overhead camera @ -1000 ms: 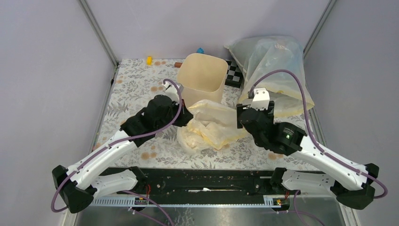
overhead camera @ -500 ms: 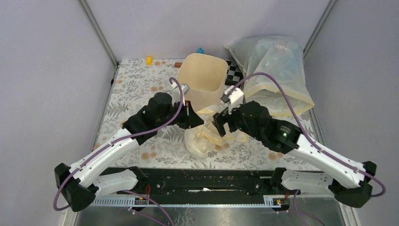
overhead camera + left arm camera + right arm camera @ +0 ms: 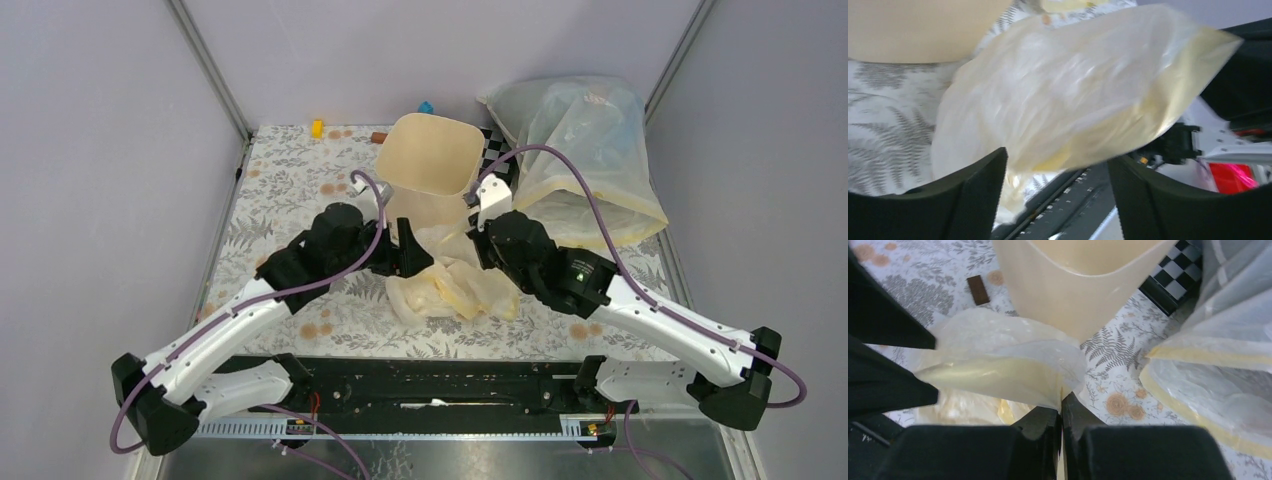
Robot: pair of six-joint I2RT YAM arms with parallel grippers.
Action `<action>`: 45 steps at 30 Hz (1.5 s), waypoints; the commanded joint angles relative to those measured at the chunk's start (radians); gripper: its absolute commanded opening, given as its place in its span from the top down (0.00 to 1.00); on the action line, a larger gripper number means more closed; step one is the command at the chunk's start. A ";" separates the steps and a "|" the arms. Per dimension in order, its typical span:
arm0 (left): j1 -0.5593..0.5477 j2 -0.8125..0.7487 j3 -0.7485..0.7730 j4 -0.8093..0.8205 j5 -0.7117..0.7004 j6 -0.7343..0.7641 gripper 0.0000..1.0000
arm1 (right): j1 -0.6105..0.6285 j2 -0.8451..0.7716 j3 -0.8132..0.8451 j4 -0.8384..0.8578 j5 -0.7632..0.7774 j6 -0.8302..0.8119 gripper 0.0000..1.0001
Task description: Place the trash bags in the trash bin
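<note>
The right tool (image 3: 1062,409) is pinched shut on a fold of the yellowish trash bag (image 3: 998,365), whose bulk lies crumpled on the table (image 3: 1113,355) just in front of the bin (image 3: 1073,295), outside it. The left tool (image 3: 1057,160) gapes wide open, with the bag across its gap. A big clear sack (image 3: 585,140) leans to the right of the bin

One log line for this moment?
left gripper: open at trash bag | right gripper: shut on trash bag | trash bag: outside trash bin
</note>
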 commanded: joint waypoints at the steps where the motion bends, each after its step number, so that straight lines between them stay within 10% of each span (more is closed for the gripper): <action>1: 0.004 -0.114 -0.063 -0.021 -0.228 0.020 0.20 | -0.008 -0.023 0.029 -0.067 0.156 0.098 0.91; 21: 0.055 -0.025 -0.438 0.536 -0.252 -0.050 0.03 | -0.105 -0.100 -0.032 -0.168 0.039 0.237 0.86; 23: 0.063 0.035 -0.434 0.555 -0.270 -0.054 0.16 | -0.107 -0.110 -0.034 -0.171 0.045 0.237 0.86; 28: 0.128 0.091 -0.455 0.556 -0.308 -0.119 0.95 | -0.139 -0.137 -0.008 -0.266 0.218 0.301 0.86; 37: 0.354 -0.009 -0.569 0.554 -0.068 -0.122 1.00 | -0.234 -0.383 -0.016 -0.240 0.396 0.369 0.88; 42: 0.352 -0.106 -0.628 0.781 0.206 -0.143 0.32 | -0.234 -0.354 -0.032 -0.203 0.242 0.334 0.86; 45: 0.319 -0.146 -0.621 0.791 0.217 -0.140 0.12 | -0.235 -0.307 -0.034 -0.204 0.196 0.337 0.87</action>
